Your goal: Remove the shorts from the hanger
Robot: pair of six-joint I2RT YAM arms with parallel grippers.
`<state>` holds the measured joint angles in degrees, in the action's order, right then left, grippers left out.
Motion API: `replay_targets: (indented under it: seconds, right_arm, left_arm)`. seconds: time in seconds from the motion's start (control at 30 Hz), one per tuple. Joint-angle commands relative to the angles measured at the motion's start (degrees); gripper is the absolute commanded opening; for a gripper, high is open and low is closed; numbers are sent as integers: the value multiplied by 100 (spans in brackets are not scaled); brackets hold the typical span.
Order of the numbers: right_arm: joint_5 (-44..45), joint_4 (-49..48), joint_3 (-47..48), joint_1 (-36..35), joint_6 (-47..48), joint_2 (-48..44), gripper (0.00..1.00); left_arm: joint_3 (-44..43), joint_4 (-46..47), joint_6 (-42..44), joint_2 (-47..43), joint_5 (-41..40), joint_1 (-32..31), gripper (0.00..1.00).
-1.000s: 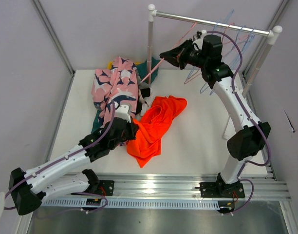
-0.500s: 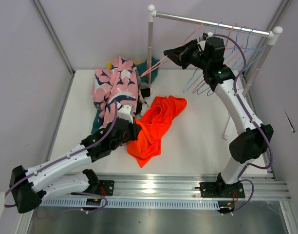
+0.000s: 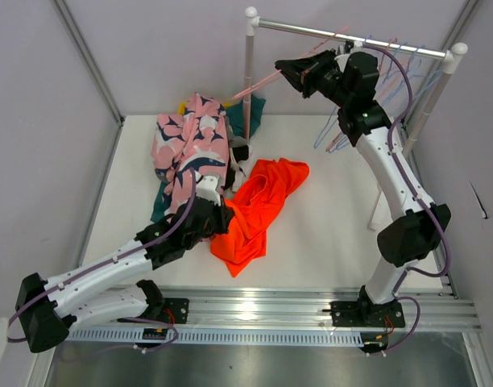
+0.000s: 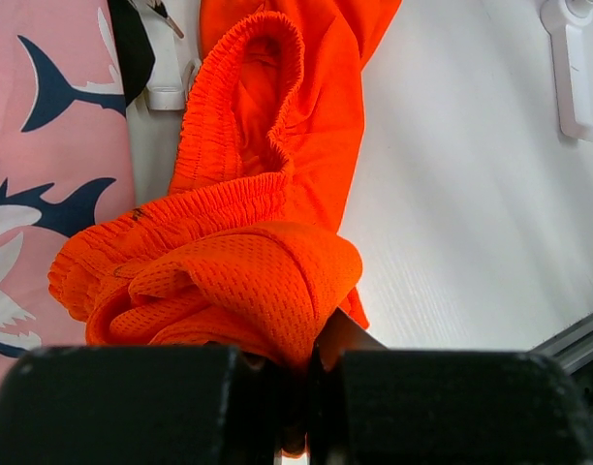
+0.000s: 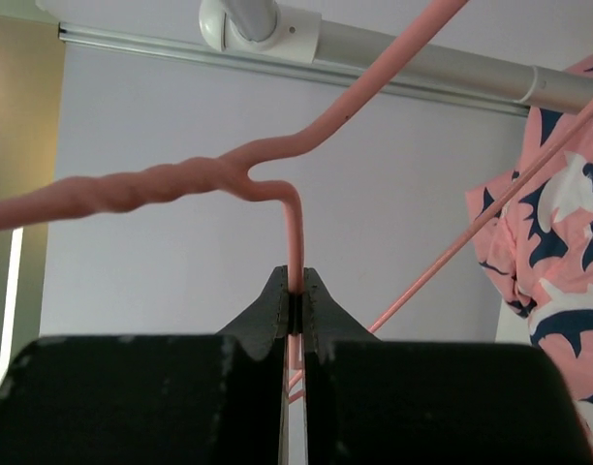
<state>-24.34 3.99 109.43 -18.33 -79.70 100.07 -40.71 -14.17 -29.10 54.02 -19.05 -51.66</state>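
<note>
Near rail (image 3: 303, 29) — right gripper (image 5: 295, 300) pinches hanger (image 5: 180, 181) | left gripper (image 4: 311, 373) apparently clamps orange shorts (image 4: 258, 271)

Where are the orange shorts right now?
In the top view, the orange shorts lie on the table, right of the pink patterned shorts, the left gripper shut on them.

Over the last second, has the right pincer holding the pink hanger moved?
Yes. The right pincer, shut on the pink hanger, has risen closer to the silver rail in the top view.
</note>
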Motion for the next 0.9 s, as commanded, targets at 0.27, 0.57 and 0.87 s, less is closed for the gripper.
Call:
replay_targets:
  seconds: [0.27,0.57,0.87]
  right_arm:
    - [368,-654,377,163,-634,583,0]
    - [623,-153,475,101,-538,575,0]
    - [570,-118,-298,5,-143,-294,99]
  left_arm:
    - [116,319,-122,-111,112,-55,0]
    - [204,337,-192,-102,147,-72,0]
    - [-639,-348,220,-67,-492,-72,0]
